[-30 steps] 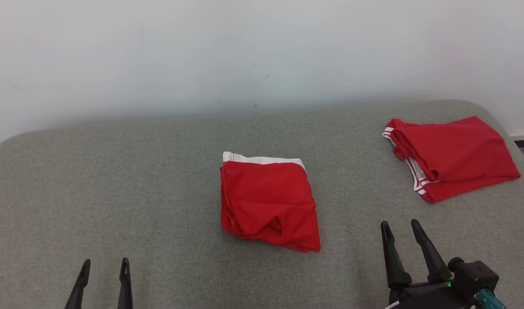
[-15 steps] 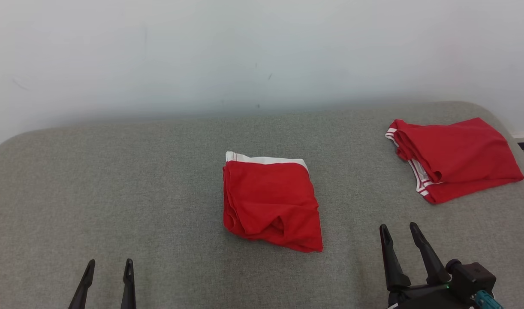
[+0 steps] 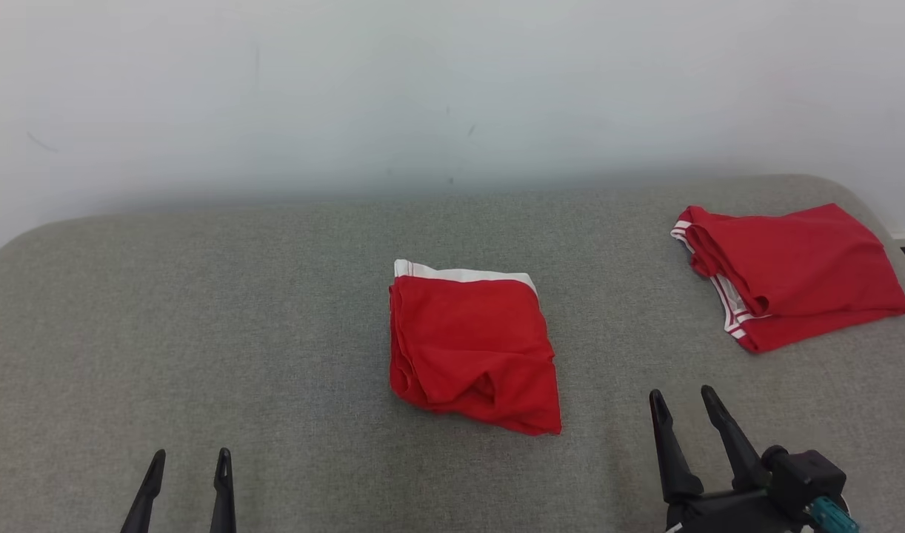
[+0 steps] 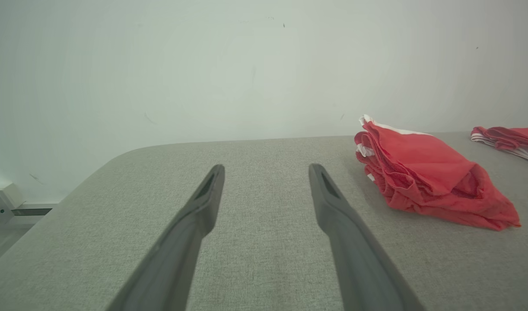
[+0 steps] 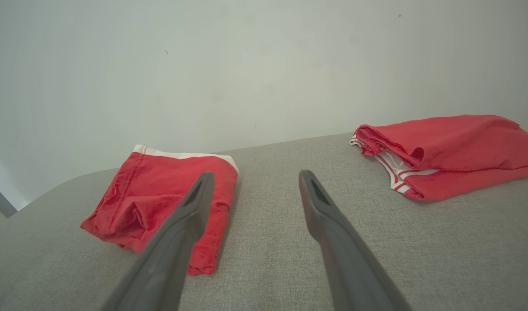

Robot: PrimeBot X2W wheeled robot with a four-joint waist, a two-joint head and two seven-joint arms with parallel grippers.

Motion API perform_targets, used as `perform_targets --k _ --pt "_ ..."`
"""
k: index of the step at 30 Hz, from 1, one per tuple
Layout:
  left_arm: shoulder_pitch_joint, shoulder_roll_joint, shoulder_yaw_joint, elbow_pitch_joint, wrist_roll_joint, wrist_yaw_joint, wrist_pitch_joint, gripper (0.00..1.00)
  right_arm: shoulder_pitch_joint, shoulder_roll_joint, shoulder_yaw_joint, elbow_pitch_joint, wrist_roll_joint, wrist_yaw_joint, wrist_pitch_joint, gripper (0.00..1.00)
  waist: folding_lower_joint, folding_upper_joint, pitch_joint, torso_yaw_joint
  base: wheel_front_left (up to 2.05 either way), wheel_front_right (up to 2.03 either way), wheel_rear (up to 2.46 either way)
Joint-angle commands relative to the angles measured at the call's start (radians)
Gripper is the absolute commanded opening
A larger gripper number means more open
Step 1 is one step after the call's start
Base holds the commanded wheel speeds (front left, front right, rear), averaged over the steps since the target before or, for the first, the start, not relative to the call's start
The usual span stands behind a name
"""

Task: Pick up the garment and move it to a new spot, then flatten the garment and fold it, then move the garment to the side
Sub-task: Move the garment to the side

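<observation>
A red garment (image 3: 471, 348) with a white waistband lies folded in the middle of the grey padded surface (image 3: 201, 311); it is also in the left wrist view (image 4: 419, 172) and the right wrist view (image 5: 147, 194). My left gripper (image 3: 191, 453) (image 4: 266, 167) stands open near the front edge, well to the garment's left, with nothing between its fingers. On the garment's right, near the front, my right gripper (image 3: 680, 392) (image 5: 256, 173) is open and empty too. Neither gripper touches the cloth.
A second folded red garment (image 3: 789, 270) (image 5: 454, 147) (image 4: 506, 136) with white striped trim lies at the far right corner of the surface. A pale wall (image 3: 452, 89) rises behind. The surface's rounded edges fall away at the left and right.
The whole picture has shifted slightly right, so the camera moved. My right gripper has moved a little to the left. Both garments lie as before.
</observation>
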Motion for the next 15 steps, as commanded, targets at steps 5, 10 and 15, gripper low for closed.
perform_targets --k 5,10,15 --pt "0.007 -0.003 0.003 -0.002 0.004 -0.006 -0.003 1.0 -0.064 -0.012 0.026 0.022 -0.015 -0.003 -0.004 1.0 0.0 0.0 0.006 0.008 0.0 0.0 0.0" --pt "-0.013 -0.008 -0.009 -0.001 0.008 -0.007 -0.003 1.0 -0.203 -0.016 0.058 0.116 -0.018 -0.003 -0.002 1.0 0.0 0.0 0.024 0.034 0.0 0.0 0.0" --pt "-0.042 -0.012 -0.031 0.009 0.005 -0.004 -0.003 1.0 -0.342 -0.017 0.082 0.262 -0.008 -0.003 0.013 1.0 0.0 0.0 0.057 0.075 0.0 0.0 0.0"
